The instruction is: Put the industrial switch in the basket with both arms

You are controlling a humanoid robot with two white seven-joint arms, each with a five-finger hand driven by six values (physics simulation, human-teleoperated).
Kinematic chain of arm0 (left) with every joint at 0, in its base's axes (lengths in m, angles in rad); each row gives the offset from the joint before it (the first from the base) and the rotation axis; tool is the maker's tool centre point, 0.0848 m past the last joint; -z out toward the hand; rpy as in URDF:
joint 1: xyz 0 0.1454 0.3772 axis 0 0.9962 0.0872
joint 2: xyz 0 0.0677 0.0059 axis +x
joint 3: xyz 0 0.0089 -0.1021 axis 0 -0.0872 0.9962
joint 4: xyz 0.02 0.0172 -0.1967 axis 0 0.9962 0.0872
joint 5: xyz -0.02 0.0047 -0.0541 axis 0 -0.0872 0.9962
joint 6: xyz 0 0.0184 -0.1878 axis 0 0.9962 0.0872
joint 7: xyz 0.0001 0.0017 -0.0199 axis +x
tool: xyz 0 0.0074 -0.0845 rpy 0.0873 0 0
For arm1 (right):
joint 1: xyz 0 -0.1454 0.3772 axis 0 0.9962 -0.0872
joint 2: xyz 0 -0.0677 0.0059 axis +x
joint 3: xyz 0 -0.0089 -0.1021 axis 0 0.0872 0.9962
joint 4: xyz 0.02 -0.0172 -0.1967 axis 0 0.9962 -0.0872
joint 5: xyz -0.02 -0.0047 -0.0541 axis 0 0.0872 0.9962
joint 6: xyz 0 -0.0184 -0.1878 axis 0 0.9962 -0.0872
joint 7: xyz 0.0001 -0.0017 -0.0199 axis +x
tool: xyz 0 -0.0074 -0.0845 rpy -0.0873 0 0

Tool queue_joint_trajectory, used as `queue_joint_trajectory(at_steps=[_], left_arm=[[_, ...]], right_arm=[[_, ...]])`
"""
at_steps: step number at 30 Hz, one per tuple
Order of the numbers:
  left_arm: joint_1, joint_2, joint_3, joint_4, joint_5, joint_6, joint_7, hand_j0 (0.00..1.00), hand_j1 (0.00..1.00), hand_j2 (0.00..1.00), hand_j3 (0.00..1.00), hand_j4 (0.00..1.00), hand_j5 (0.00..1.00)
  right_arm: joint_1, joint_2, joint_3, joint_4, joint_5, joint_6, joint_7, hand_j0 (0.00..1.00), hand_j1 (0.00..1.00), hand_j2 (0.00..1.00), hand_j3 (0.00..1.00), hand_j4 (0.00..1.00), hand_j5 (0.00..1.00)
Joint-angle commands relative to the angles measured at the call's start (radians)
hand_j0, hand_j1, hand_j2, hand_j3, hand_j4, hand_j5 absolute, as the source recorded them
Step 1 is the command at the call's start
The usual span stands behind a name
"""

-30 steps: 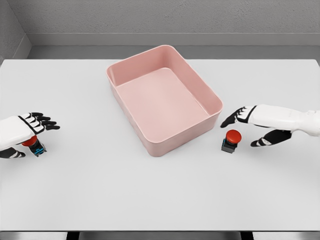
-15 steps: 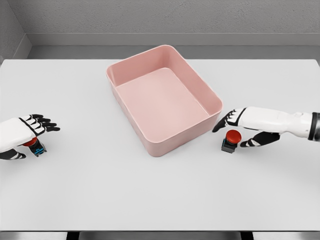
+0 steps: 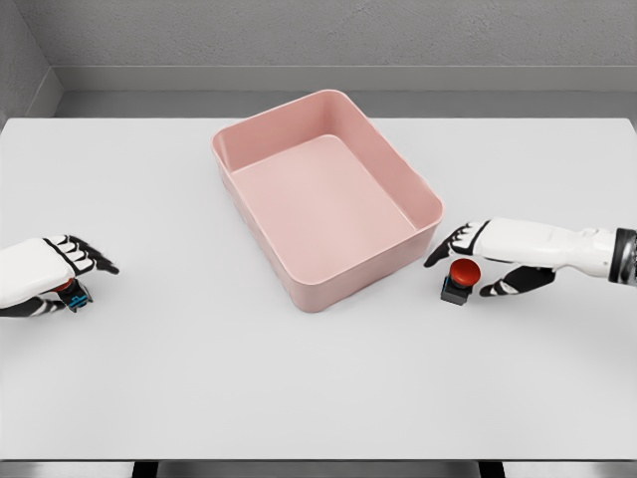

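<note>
The industrial switch [image 3: 460, 280] with its red button stands on the white surface [image 3: 318, 378], just beside the near right corner of the pink basket [image 3: 323, 289] and outside it. My right hand [image 3: 485, 261] reaches over it from the right, fingers spread and extended above the button, thumb [image 3: 503, 288] low on the near side; I cannot tell whether any finger touches it. A second switch [image 3: 70, 293], red on top with a dark and blue base, stands far to the left, well apart from the basket. My left hand [image 3: 50, 274] lies over it, fingers loosely curved and covering most of it; whether I truly grip it I cannot tell.
</note>
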Motion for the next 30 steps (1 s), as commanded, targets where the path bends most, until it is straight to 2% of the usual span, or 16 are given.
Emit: queue_joint_trajectory(at_steps=[1,7,12,16,24,30], left_arm=[[0.000,0.004,-0.001,0.000,0.006,0.001,0.001,0.58,0.58,0.58,0.58,0.58,0.58],[-0.005,0.007,0.000,-0.003,0.008,0.001,0.004,0.51,0.51,0.51,0.51,0.51,0.51],[-0.006,0.007,0.000,-0.020,0.009,0.001,0.015,0.40,0.40,0.40,0.40,0.40,0.40],[-0.006,0.010,0.000,-0.032,0.011,0.001,0.015,0.39,0.39,0.39,0.39,0.39,0.39],[-0.009,0.011,0.011,-0.135,0.015,0.001,0.015,0.37,0.37,0.37,0.37,0.37,0.37],[-0.064,0.011,0.011,-0.183,0.018,0.001,0.015,0.37,0.37,0.37,0.37,0.37,0.37]], right_arm=[[0.000,0.013,0.005,0.011,0.007,0.002,0.000,0.82,0.82,0.82,0.82,0.82,0.82],[-0.002,0.014,0.005,0.028,0.012,0.002,0.000,0.82,0.82,0.82,0.82,0.82,0.82],[-0.008,0.028,0.005,0.034,0.026,0.002,0.000,0.82,0.82,0.82,0.82,0.82,0.82],[-0.008,0.029,0.008,0.036,0.027,0.002,0.000,0.82,0.82,0.82,0.82,0.82,0.82],[-0.008,0.042,0.018,0.056,0.039,0.002,0.000,0.82,0.82,0.82,0.82,0.82,0.82],[-0.009,0.049,0.019,0.056,0.047,0.002,0.000,0.81,0.81,0.81,0.81,0.81,0.81]])
